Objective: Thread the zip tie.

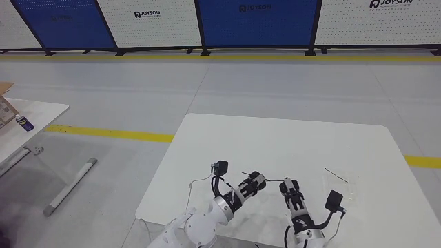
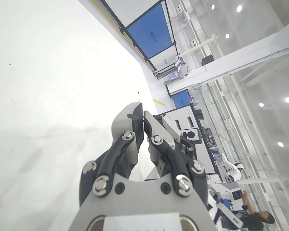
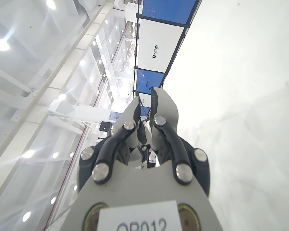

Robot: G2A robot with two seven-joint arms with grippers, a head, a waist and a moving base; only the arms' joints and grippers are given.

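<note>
Both arms sit close to the near edge of the white counter [image 1: 289, 138], tips facing each other and about a gripper's width apart. The left gripper [image 1: 256, 179] [image 2: 143, 116] has its jaws pressed together on the thin black zip tie [image 1: 272, 180] [image 2: 132, 116], whose tip pokes out beyond them. The tie spans the short gap to the right gripper [image 1: 286, 184] [image 3: 144, 97], where the strand [image 3: 141, 105] runs between the jaws; whether they clamp it I cannot tell. A second black tie [image 1: 335, 173] lies toward the right edge, on a clear tray or bag [image 1: 351, 187].
</note>
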